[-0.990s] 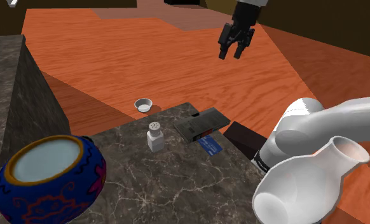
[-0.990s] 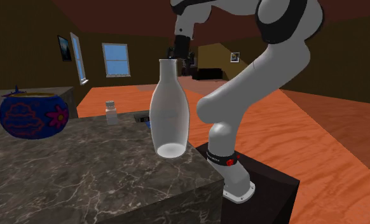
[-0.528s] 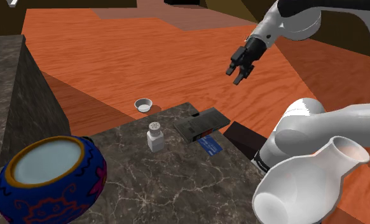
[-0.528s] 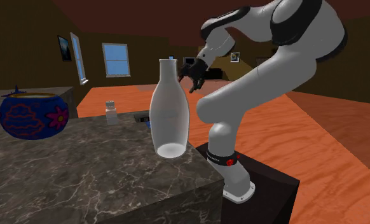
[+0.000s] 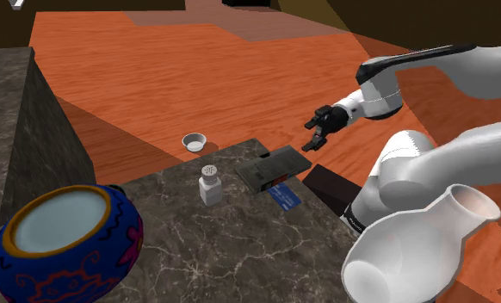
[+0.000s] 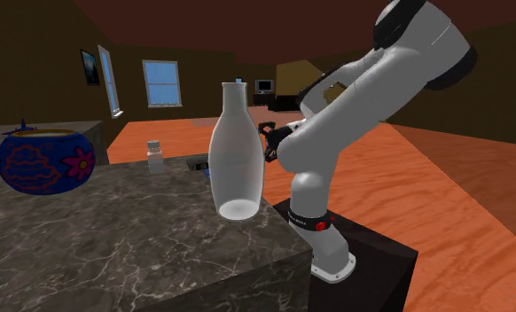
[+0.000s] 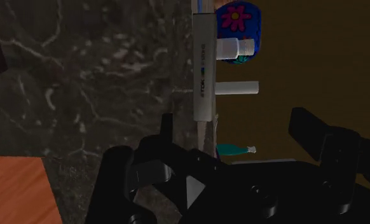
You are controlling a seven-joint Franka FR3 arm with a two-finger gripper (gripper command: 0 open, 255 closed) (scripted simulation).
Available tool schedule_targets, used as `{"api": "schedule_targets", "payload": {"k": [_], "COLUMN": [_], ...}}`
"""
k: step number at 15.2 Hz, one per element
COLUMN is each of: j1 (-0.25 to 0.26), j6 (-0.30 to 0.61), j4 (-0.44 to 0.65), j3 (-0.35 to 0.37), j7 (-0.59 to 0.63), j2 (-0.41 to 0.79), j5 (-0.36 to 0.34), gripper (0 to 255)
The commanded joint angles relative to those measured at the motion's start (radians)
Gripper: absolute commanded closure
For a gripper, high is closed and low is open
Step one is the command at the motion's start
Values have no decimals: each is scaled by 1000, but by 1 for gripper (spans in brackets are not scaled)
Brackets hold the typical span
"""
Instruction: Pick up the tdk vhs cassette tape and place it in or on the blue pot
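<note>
The TDK cassette (image 5: pixel 273 169) is a flat black case lying on the dark marble counter (image 5: pixel 240 250), close to its far edge. In the wrist view its pale labelled edge (image 7: pixel 203 70) lies straight ahead of the fingers. The blue pot (image 5: pixel 64 241), with red patterns and a gold rim, stands at the counter's near left corner and shows again as the pot (image 6: pixel 45 159) in the second exterior view. My gripper (image 5: pixel 316 133) hovers just off the counter's far edge, right of the cassette, pointing sideways at it. The gripper (image 7: pixel 234 121) is open and holds nothing.
A white shaker (image 5: pixel 210 184) stands left of the cassette and a small blue card (image 5: pixel 285 197) lies beside it. A tall white vase (image 5: pixel 421 245) stands near the stand and partly hides the gripper (image 6: pixel 269 142). A little white bowl (image 5: pixel 194 141) sits on the orange floor.
The arm has swung down from high over the floor to counter height. The gripper has turned from hanging downward to pointing sideways at the cassette, and its fingers have stayed open.
</note>
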Motion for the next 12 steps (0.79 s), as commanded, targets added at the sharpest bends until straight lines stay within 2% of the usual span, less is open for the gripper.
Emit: {"api": "schedule_targets", "payload": {"k": [1,8,12], "j1": [182,207,211], "j6": [4,105,113], "j4": [-21,-96,-101], "j3": [-248,-188,-183], "j7": [-175,-175,-176], "j2": [100,59,57], "j5": [62,132,139], "gripper": [0,0,0]}}
